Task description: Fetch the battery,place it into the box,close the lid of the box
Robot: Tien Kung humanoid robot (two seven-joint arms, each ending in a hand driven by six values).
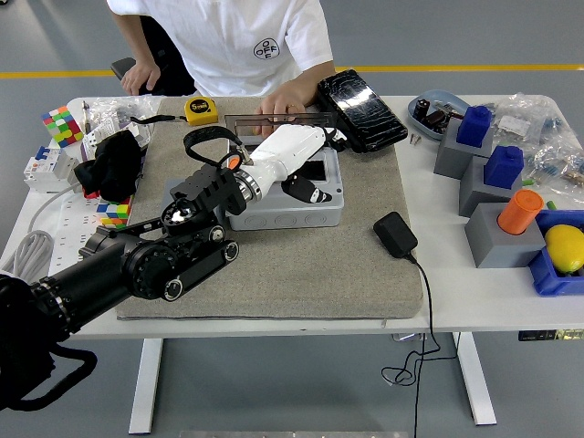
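The grey box (301,208) stands on the felt mat (301,265), its clear lid (239,119) open at the far side. A person's hand (285,97) rests on the lid's far edge. My left hand (307,190), white with black fingertips, hangs over the box's opening, fingers loosely bent downward with nothing seen in them. A small orange thing (234,161) shows beside my wrist at the box's left end; I cannot tell whether it is the battery. The hand hides most of the box's inside.
A glossy black case (361,109) lies right of the box, a black adapter (395,234) with its cable on the mat's right edge. A yellow tape measure (201,109) sits behind. Grey blocks with blue and orange pieces (497,196) stand at the right, cubes and clutter at the left.
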